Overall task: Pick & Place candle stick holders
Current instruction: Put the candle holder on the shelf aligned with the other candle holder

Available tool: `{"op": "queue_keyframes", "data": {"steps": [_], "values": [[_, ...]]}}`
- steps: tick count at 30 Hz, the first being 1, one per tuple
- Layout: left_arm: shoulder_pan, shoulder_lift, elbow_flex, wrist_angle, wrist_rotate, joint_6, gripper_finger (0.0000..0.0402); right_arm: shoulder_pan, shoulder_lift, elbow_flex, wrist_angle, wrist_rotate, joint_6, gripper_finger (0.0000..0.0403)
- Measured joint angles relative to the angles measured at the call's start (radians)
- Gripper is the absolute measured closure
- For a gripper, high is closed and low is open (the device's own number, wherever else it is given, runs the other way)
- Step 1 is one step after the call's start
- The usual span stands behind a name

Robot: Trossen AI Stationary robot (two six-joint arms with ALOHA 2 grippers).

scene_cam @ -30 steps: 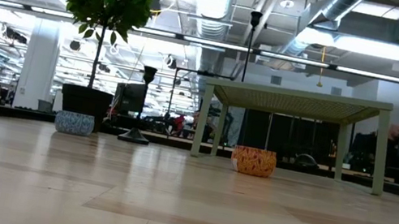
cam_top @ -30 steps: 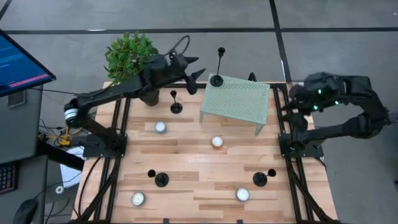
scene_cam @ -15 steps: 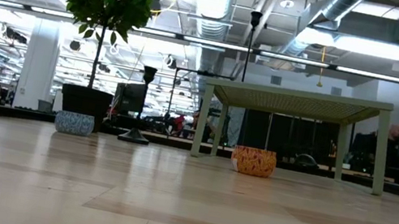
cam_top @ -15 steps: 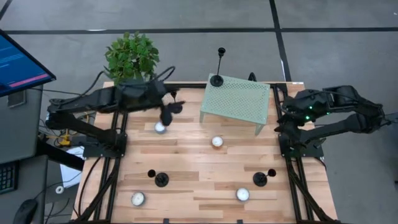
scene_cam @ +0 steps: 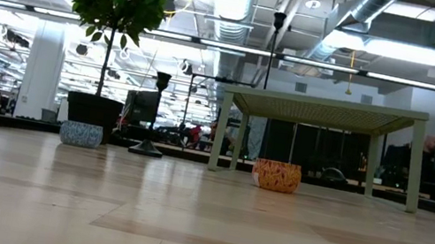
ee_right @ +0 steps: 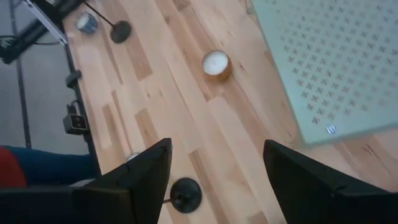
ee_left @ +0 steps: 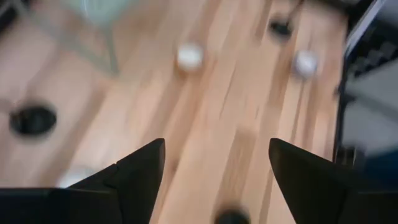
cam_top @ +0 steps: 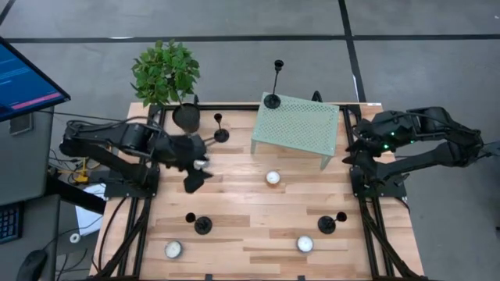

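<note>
Butcher-block tabletop (cam_top: pixel 234 195) of pale wood strips fills most of what we see from above, w/ grey floor round it and an open office beyond in the low view.

We count four black metal candlesticks, all upright, each w/ flat disc base, thin stem, small cup:
- tall candlestick (cam_top: pixel 273 100) on the far left corner of the pale green perforated stand (cam_top: pixel 297 125);
- short candlestick (cam_top: pixel 221 134) on the wood just left of the stand, near the black plant pot (cam_top: pixel 185 117);
- near-left candlestick (cam_top: pixel 202 225);
- near-right candlestick (cam_top: pixel 326 225).

Small round tealights lie scattered: one white tealight (cam_top: pixel 272 177) mid-table, an orange patterned one in the low view.

Left gripper (cam_top: pixel 195 168) hangs over the table's left part, above a white tealight; its two dark wedge fingers (ee_left: pixel 134 171) stand well apart w/ nothing between them. Right gripper (cam_top: pixel 353 139) waits at the right edge by the stand; its fingers (ee_right: pixel 146 168) are also spread, holding nothing.
</note>
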State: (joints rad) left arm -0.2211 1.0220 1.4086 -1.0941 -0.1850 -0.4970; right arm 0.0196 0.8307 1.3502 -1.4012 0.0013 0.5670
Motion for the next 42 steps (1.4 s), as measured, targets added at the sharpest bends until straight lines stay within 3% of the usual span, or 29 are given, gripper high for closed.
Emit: {"op": "queue_keyframes", "data": {"steps": [4,17,28,37,42], "values": [[-0.031,0.006,-0.003,-0.146,0.041,-0.091,0.0104,0.000,0.000,0.000,0.021,0.000,-0.019,0.0159],[-0.204,-0.020,-0.049,-0.276,0.201,-0.368,0.0105,0.000,0.000,0.000,0.027,0.000,-0.027,0.0159],[-0.362,-0.034,-0.050,-0.322,0.178,-0.578,0.0105,0.000,0.000,0.000,0.027,0.000,-0.027,0.0159],[-0.366,0.034,-0.049,-0.227,0.160,-0.505,0.0105,0.000,0.000,0.000,0.033,0.000,-0.027,0.0159],[-0.366,0.047,-0.048,-0.162,0.220,-0.510,0.0105,0.000,0.000,0.000,0.045,0.000,-0.027,0.0159]]}}
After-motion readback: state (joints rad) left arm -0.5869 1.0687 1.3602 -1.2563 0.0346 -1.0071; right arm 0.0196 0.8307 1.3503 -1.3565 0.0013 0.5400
